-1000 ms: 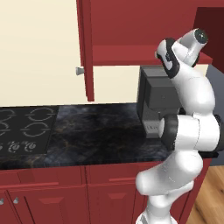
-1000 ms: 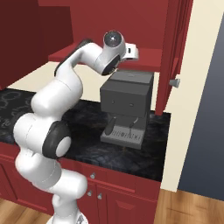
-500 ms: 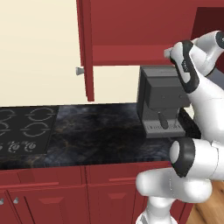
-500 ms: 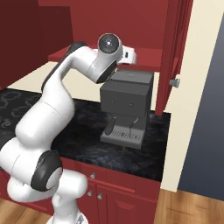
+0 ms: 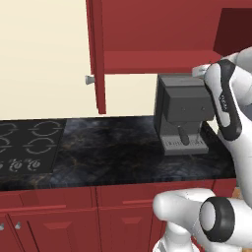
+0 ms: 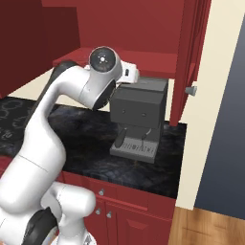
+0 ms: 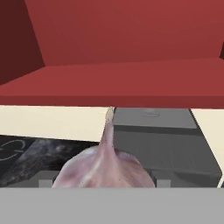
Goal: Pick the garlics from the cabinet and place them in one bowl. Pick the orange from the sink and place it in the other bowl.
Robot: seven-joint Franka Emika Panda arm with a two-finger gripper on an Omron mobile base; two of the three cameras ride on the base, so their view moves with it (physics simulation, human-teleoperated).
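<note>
- Garlic bulb (image 7: 103, 168) at bottom centre of hand view, pointed tip up, pinched between the gripper (image 7: 101, 183) fingertips; small dark pads just visible at either side of bulb.
- Likely light, firm under papery skin, rounded sides a bit slippery; squeeze across the widest part of the bulb, not the thin tip, and gently, since skin may crush or slide.
- Cabinet (image 7: 122, 83): dark red, shelf floor across middle of hand view, back wall above; no other garlic seen on it.
- Same cabinet in upper centre of left base view (image 5: 147, 34), door (image 5: 96, 54) swung open with round silver knob (image 5: 89, 79) at upper left.
- Coffee machine (image 5: 182, 113): dark grey box at centre right of left base view, directly under the shelf; its top shows behind the bulb in hand view, centre right.
- Counter (image 5: 118, 147): black marbled stone, across middle of left base view; stovetop (image 5: 27, 145) at left edge.
- Red drawer units (image 5: 74, 216) along bottom left.
- Tight room between shelf edge and machine top; judged risk of clipping either while carrying the bulb.
- Wood floor (image 6: 210, 229) at lower right of right base view.
</note>
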